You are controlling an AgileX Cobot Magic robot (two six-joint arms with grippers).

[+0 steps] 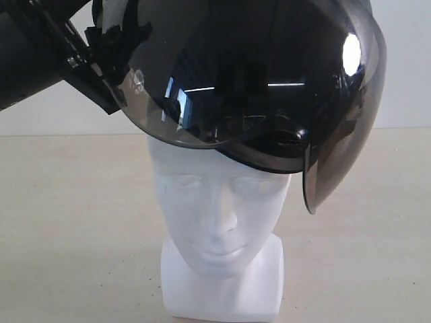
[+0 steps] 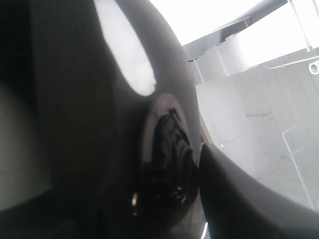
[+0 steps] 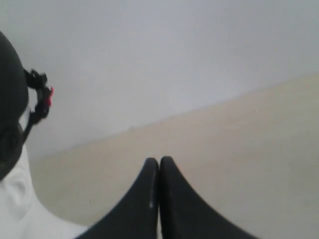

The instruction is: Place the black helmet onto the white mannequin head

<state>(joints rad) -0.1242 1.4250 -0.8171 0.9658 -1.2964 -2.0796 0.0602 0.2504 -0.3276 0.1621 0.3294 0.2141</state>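
The left pincer is gripping the black helmet at its side edge, as far as the exterior view shows, and is holding it tilted over the crown of the white mannequin head. That is probably so the opening can be lined up with the skull before the helmet is lowered. The helmet is covering only the top of the forehead, and the face, neck and squarish base are showing fully, so the seating is not yet done. The right pincer is hanging closed and empty over the tabletop beside the head, seemingly keeping clear. The helmet is looking glossy and dark from the front, its smoky bubble visor reflecting lights and drooping lower on one side, while a small red buckle is dangling from its strap.
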